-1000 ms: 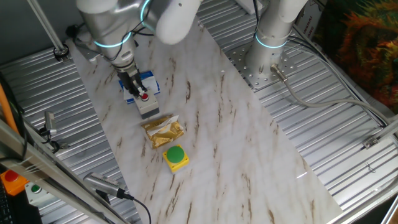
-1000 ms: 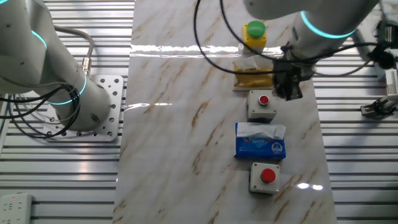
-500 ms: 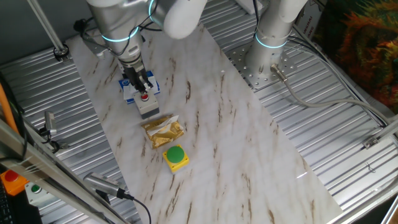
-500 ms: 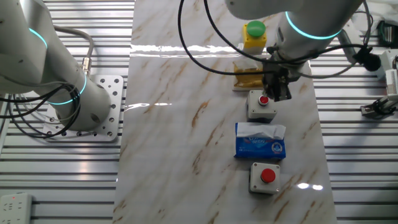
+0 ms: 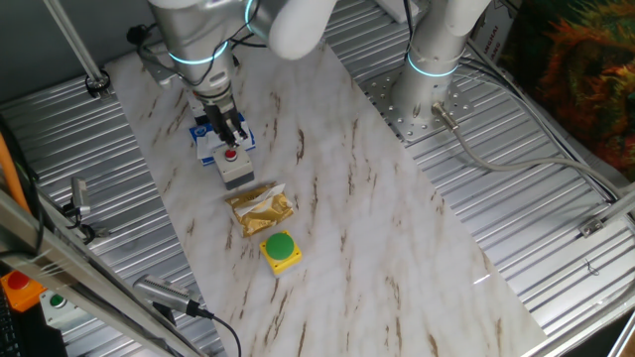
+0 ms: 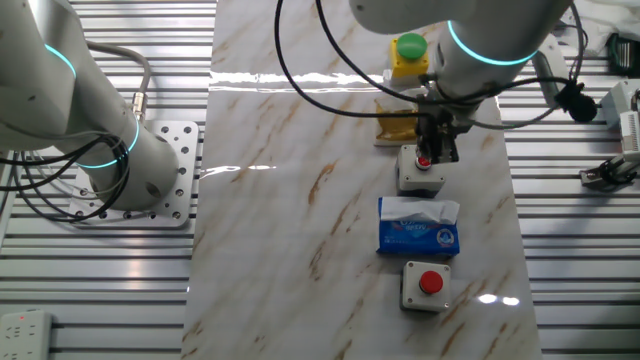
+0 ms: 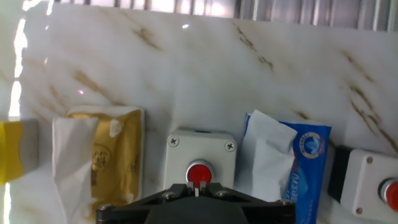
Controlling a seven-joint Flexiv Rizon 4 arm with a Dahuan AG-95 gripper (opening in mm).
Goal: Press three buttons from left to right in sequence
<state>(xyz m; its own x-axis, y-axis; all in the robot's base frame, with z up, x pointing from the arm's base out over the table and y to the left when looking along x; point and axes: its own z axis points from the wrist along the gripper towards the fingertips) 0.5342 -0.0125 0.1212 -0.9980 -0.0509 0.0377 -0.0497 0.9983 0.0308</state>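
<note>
I see the gripper [image 6: 437, 152] hanging right over the middle switch box [image 6: 420, 172], a grey-white box whose small red cap [image 7: 199, 172] sits just in front of the fingertips in the hand view; whether the tips touch the cap I cannot tell, and the fingers are closed. In the other fixed view the row runs along the marble tabletop [image 6: 300, 200]: a second grey-white box with a red cap [image 6: 426, 285] nearest the camera, then a blue tissue pack [image 6: 418, 228], then the middle box, then a gold foil packet [image 6: 399, 124], then the yellow box with the green dome cap [image 6: 409, 54] at the far end. Tissue pack and foil packet lie just beside the middle box on either side.
</note>
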